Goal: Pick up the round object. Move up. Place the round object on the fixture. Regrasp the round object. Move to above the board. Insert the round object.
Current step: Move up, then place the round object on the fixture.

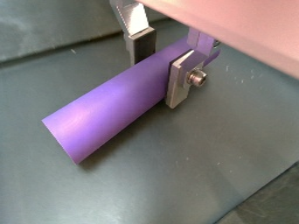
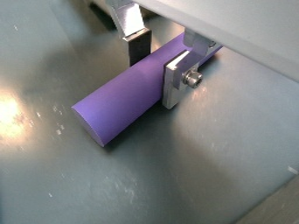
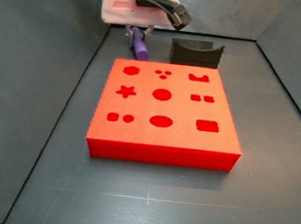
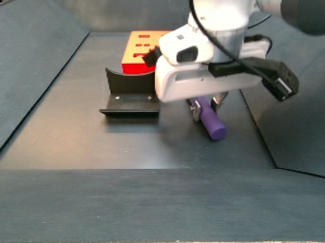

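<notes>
The round object (image 1: 100, 114) is a purple peg lying flat on the dark floor, seen in both wrist views (image 2: 122, 105). My gripper (image 1: 159, 72) straddles it near one end, with a silver finger against each side, and is shut on it (image 2: 156, 72). In both side views the gripper (image 3: 138, 33) (image 4: 203, 104) is low over the peg (image 3: 140, 45) (image 4: 211, 123), just beside the fixture (image 3: 195, 52) (image 4: 129, 95). The red-orange board (image 3: 164, 135) with cut-out holes lies next to the fixture, and its end shows behind it (image 4: 137, 46).
The bin's dark sloping walls (image 3: 41, 33) (image 4: 38, 85) close in the floor on both sides. The fixture stands beside the peg, by the board's near edge.
</notes>
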{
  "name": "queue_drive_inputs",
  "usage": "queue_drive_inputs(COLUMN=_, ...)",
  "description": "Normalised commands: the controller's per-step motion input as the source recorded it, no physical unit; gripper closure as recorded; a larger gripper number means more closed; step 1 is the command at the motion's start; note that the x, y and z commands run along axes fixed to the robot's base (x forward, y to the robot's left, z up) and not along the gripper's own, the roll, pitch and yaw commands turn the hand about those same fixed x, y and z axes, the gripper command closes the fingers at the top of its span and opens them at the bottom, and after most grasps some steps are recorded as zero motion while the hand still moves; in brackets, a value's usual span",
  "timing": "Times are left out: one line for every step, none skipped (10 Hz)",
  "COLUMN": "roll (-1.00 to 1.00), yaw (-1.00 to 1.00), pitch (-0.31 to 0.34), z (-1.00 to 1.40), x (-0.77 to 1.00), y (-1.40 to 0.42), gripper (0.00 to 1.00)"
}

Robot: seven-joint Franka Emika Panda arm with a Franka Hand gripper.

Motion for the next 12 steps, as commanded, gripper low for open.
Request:
queue_drive_inputs(roll=-0.01, yaw=-0.01, pitch=0.028, z=0.77, x=-0.03, y=-0.04, gripper=1.00)
queue_drive_inputs(roll=0.00, yaw=-0.01, pitch=0.037, z=0.65, x=-0.02, y=-0.02, gripper=1.00)
queue_drive_inputs(roll=0.02, yaw=-0.01, pitch=0.048, z=0.45, x=-0.01, y=0.00, gripper=1.00)
queue_drive_inputs(roll=0.03, yaw=-0.01, pitch=0.052, z=0.29, x=-0.01, y=0.01, gripper=1.00)
queue_drive_inputs(roll=0.00, yaw=0.00, pitch=0.000, z=1.00, x=0.00, y=0.00, gripper=1.00)
queue_drive_inputs(roll=0.01, yaw=0.00, pitch=0.001, z=1.00, x=0.00, y=0.00, gripper=1.00)
queue_drive_inputs(roll=0.02, yaw=0.00, pitch=0.010, z=1.00, x=-0.01, y=0.00, gripper=1.00)
queue_drive_inputs(roll=0.03, yaw=-0.01, pitch=0.017, z=1.00, x=-0.02, y=0.00, gripper=1.00)
queue_drive_inputs(roll=0.04, yaw=-0.01, pitch=0.025, z=1.00, x=-0.02, y=0.01, gripper=1.00)
queue_drive_inputs(roll=0.05, yaw=-0.01, pitch=0.034, z=1.00, x=-0.03, y=0.01, gripper=1.00)
queue_drive_inputs(roll=0.06, yaw=-0.01, pitch=0.040, z=1.00, x=-0.03, y=0.01, gripper=1.00)
queue_drive_inputs(roll=0.06, yaw=-0.01, pitch=0.047, z=0.92, x=-0.03, y=0.01, gripper=1.00)
